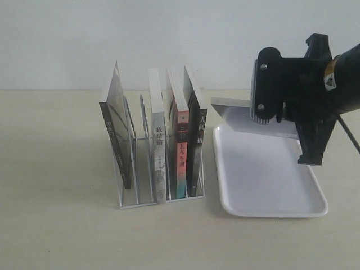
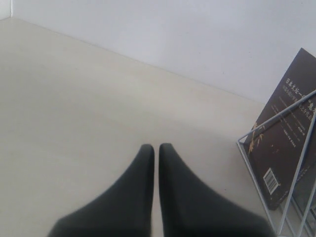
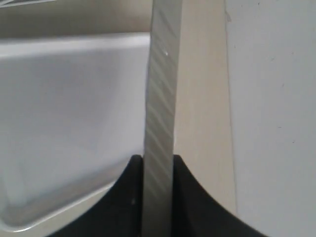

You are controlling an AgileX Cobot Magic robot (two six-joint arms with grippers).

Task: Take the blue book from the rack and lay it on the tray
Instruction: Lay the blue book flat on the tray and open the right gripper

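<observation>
The right hand (image 1: 263,115) is clenched on the blue book (image 1: 233,109). It holds the book tilted in the air above the far end of the tray (image 1: 270,169). In the right wrist view, the two dark fingers (image 3: 126,197) press on either side of the book's pale page edge (image 3: 159,98). Only that edge and a shaded underside show, so the cover cannot be made out. The white tray is bare and sits on the surface (image 1: 56,197) just beside the rack (image 1: 138,203).

The left hand (image 2: 156,150) is closed with only a thin slit between its fingertips. It grasps nothing and hangs over bare surface near the rack's wire end (image 2: 276,116).

The rack holds four upright books: a dark one (image 1: 115,129) leaning in the left slot, then a white-spined one (image 1: 159,140), a red-and-teal one (image 1: 181,152) and a black-spined one (image 1: 198,140).
</observation>
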